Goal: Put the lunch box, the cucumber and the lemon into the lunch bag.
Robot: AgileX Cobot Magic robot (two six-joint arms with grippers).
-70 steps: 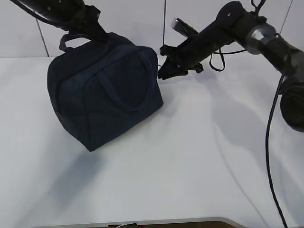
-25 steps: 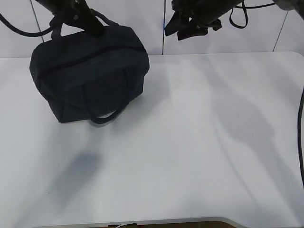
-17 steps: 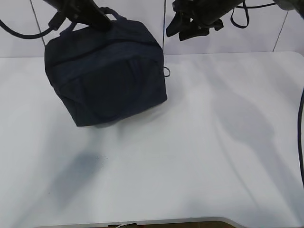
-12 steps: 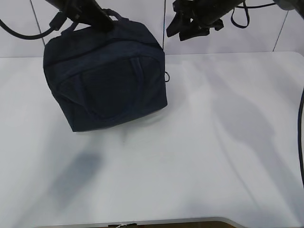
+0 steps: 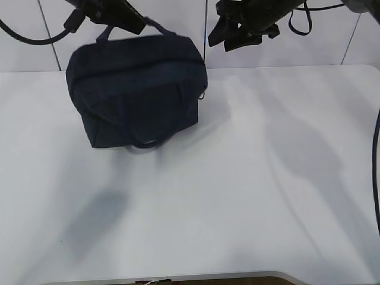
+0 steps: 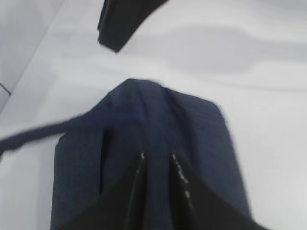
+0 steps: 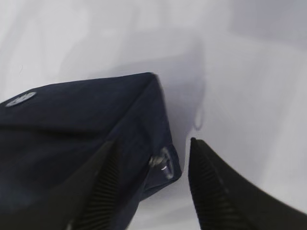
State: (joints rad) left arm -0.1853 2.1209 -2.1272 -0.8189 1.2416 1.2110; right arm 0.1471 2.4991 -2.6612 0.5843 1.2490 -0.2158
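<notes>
The dark navy lunch bag point(image 5: 136, 89) hangs tilted at the table's back left, and its lower edge is close to the tabletop. My left gripper point(image 5: 132, 25) is above it. In the left wrist view the gripper point(image 6: 157, 160) has a strip of the bag's handle between its nearly closed fingers, with the bag point(image 6: 158, 124) below. The other handle point(image 5: 145, 142) droops at the front. My right gripper point(image 5: 221, 40) is open, high to the bag's right. In the right wrist view the bag's corner and its silver ring pull point(image 7: 163, 163) lie below the gap between the open fingers. The lunch box, cucumber and lemon are out of view.
The white table point(image 5: 249, 178) stretches to the front and right of the bag. A pale panelled wall point(image 5: 178, 18) stands close behind the bag and both grippers. The right arm's cable point(image 5: 376, 154) hangs down the right edge.
The bag has swung right and then back a little, turning as it hangs, and its loose handle now droops at the front. The right gripper has risen.
</notes>
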